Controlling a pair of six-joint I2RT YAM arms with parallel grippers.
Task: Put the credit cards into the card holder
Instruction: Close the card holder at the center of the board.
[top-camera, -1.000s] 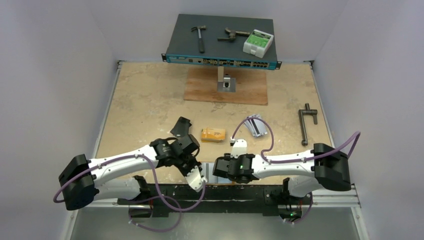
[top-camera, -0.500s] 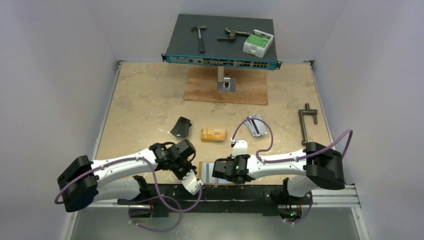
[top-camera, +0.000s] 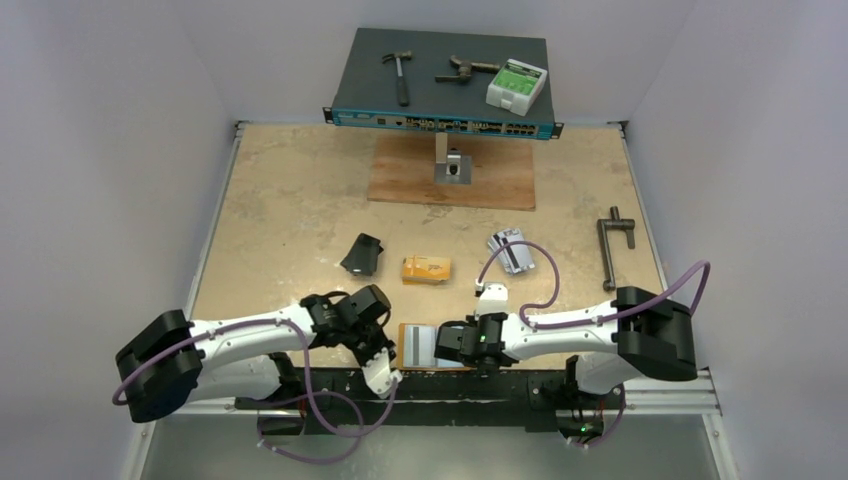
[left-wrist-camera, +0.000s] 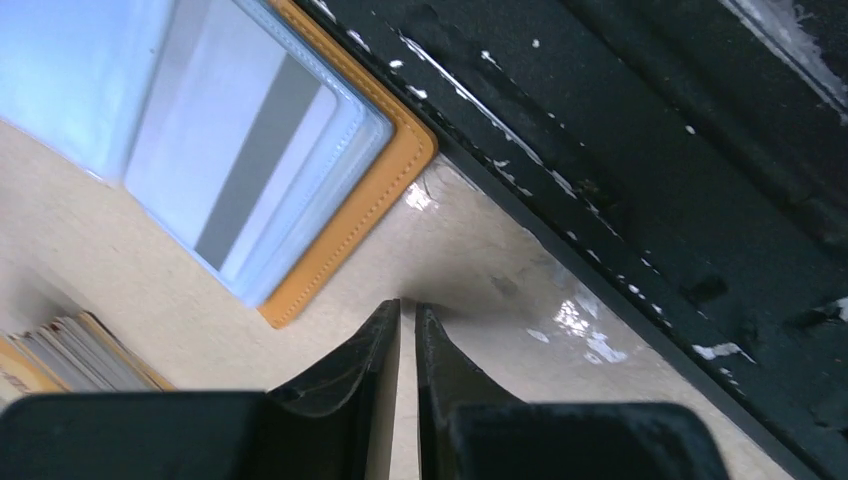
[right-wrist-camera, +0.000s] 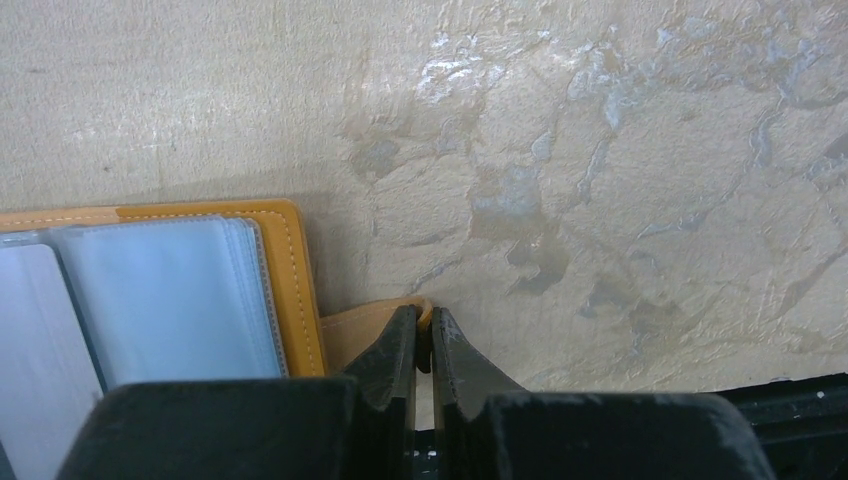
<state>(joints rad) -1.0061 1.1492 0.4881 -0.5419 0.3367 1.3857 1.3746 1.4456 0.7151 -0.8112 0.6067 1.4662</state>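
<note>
The card holder (top-camera: 414, 341) lies open near the table's front edge, orange with greyish clear sleeves (right-wrist-camera: 160, 300). One sleeve holds a silver-grey credit card (left-wrist-camera: 250, 150) with a dark stripe. My right gripper (top-camera: 441, 344) is at its right side, shut on the small snap tab (right-wrist-camera: 355, 335). My left gripper (top-camera: 391, 377) is just left of the holder by the front rail, shut with nothing between its fingers (left-wrist-camera: 380, 340). A yellow-orange card stack (top-camera: 426, 269) and fanned silver-grey cards (top-camera: 512, 250) lie farther back.
A black folded case (top-camera: 362, 254) sits left of the yellow stack. A black T-handle tool (top-camera: 612, 248) lies at the right. At the back are a wooden board (top-camera: 452, 172) and a network switch (top-camera: 445, 85) carrying tools. The black rail (left-wrist-camera: 650, 200) borders the front edge.
My right gripper has shut on the holder's snap tab. My left arm has moved down close to the table top, beside the open holder.
</note>
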